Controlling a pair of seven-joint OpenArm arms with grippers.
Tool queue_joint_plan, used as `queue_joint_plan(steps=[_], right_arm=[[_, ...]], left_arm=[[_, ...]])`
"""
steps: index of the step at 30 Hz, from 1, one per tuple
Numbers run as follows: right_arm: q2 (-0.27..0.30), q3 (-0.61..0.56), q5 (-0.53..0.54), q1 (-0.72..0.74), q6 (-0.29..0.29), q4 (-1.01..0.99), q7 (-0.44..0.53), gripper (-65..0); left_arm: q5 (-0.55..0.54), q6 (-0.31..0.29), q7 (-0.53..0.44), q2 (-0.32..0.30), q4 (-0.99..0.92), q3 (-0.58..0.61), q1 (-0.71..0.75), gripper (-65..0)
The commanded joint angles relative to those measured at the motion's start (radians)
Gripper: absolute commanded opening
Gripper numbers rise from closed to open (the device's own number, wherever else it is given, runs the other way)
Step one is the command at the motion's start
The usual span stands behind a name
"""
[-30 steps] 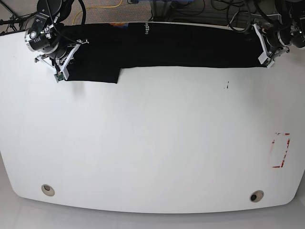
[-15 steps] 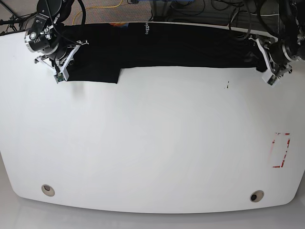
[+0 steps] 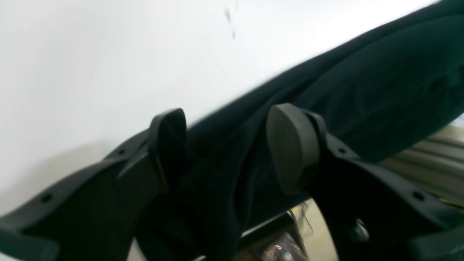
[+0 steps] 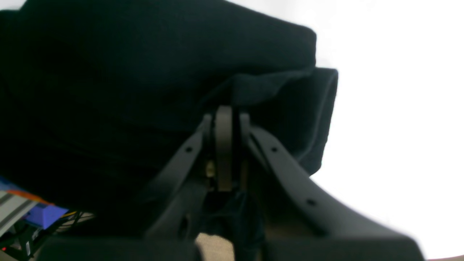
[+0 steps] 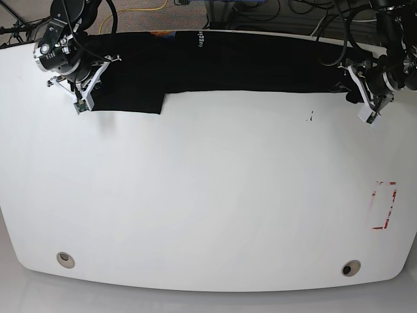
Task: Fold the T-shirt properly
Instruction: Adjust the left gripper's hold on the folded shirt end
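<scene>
Base view: T-shirt (image 5: 247, 62) lettering unreadable; right hand (image 5: 83, 99) pinches it, left hand (image 5: 365, 98) spread.

The left gripper (image 5: 366, 98) moved nearer the camera, staying at the corner of the T-shirt (image 5: 260, 65). The T-shirt's end at that side stayed about where it was.
</scene>
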Motion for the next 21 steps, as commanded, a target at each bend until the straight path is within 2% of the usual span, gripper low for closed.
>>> queue_joint_plan(steps=[1, 12, 14, 17, 21], right_arm=[[0.011, 0.005, 0.005, 0.012, -0.002, 0.014, 0.015, -65.0], [0.011, 0.005, 0.006, 0.032, -0.002, 0.014, 0.009, -65.0], [0.011, 0.005, 0.006, 0.032, -0.002, 0.014, 0.009, -65.0], [0.011, 0.005, 0.006, 0.032, -0.002, 0.014, 0.009, -65.0], [0.011, 0.005, 0.006, 0.036, -0.002, 0.014, 0.009, -65.0]], left_arm=[[-0.014, -0.001, -0.016, -0.019, -0.017, 0.02, -0.004, -29.2], [-0.016, -0.001, -0.014, -0.02, -0.023, 0.046, 0.039, -30.1], [-0.016, -0.001, -0.014, -0.02, -0.023, 0.046, 0.051, -33.9], [-0.008, -0.001, -0.014, -0.023, -0.025, 0.046, 0.06, -44.0], [0.055, -0.001, -0.014, -0.031, -0.029, 0.055, 0.059, -57.4]])
